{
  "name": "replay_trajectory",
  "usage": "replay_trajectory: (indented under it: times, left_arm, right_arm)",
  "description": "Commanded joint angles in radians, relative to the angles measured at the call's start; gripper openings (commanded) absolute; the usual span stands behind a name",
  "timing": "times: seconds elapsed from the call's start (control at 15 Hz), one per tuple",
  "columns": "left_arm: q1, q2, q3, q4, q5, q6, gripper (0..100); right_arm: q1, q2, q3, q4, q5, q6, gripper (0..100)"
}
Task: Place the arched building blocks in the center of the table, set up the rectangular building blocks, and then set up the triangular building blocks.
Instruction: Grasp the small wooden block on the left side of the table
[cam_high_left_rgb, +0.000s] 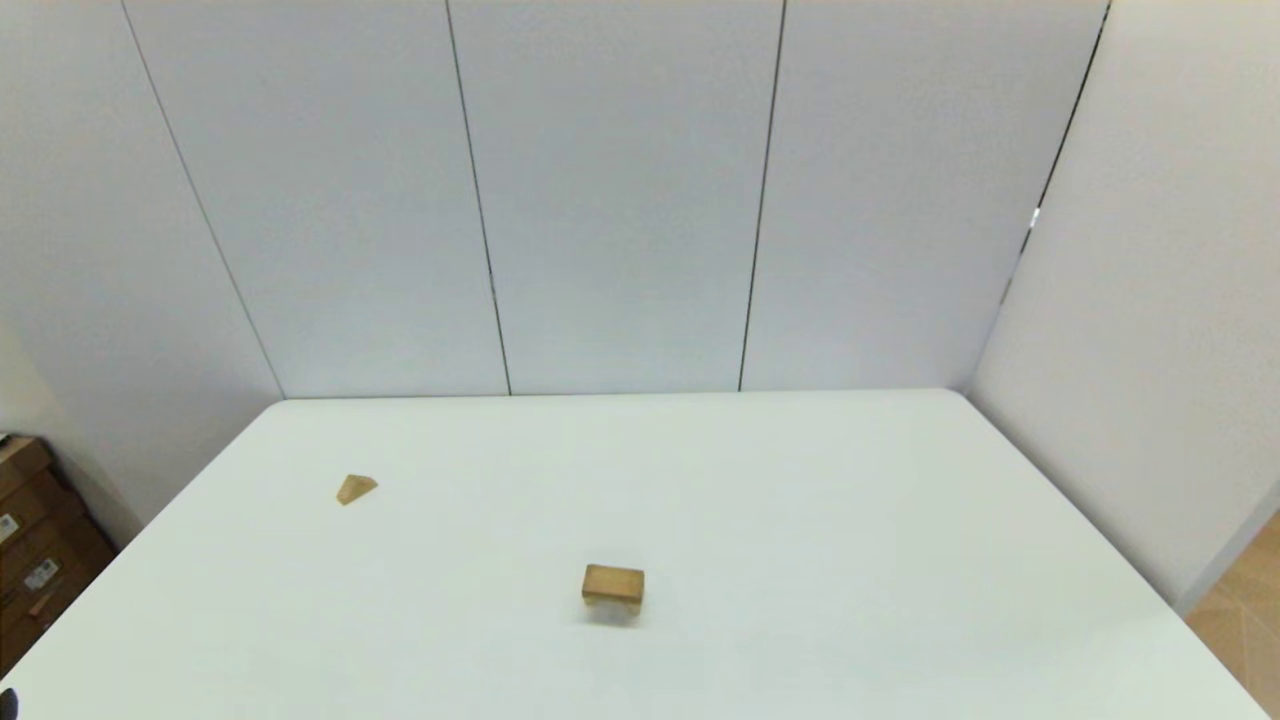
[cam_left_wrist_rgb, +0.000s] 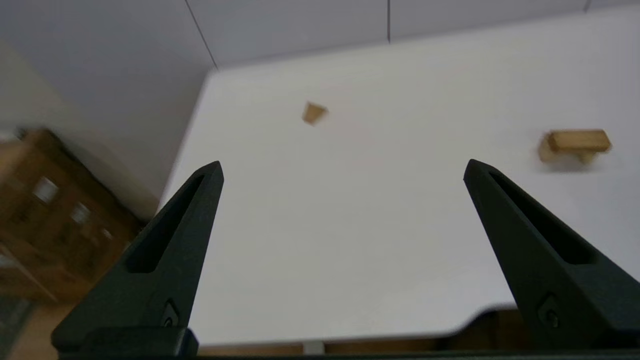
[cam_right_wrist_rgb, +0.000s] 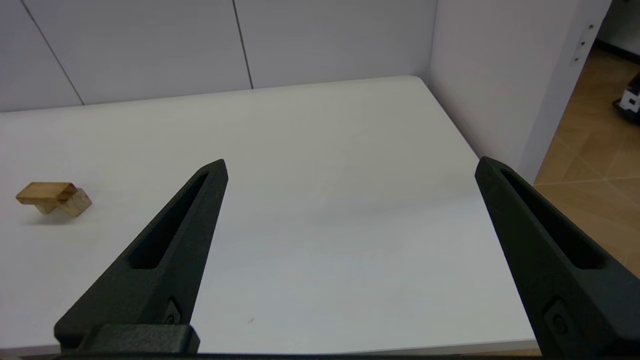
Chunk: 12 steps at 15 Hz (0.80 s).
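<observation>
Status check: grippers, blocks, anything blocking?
Left gripper and right gripper open, empty, at near table edge. Slab stacked on arch, mid-table. Wedge alone, far left. Nothing in the way.

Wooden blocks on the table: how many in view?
3. The rectangular block lies on the arched block near the middle of the table, the pair reading as one lump from the head view. The triangular block sits apart, far left.
</observation>
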Motion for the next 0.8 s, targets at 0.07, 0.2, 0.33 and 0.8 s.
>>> replay_trajectory:
  times: [0.07,0.2,0.33,0.8]
  left_arm:
    - [-0.055,0.394,-0.171,0.116,0.042,-0.123,100]
    - [-0.054,0.502,-0.211,0.119,0.051,-0.123,100]
    - [-0.045,0.634,-0.266,0.128,0.051,-0.126,100]
    - [0.069,1.031,-0.498,0.246,0.045,-0.128,100]
  right_arm:
    - [-0.001,0.0,0.0,0.0,0.0,0.0,100]
    - [0.001,0.0,0.0,0.0,0.0,0.0,100]
    - [0.001,0.0,0.0,0.0,0.0,0.0,100]
    - [0.001,0.0,0.0,0.0,0.0,0.0,100]
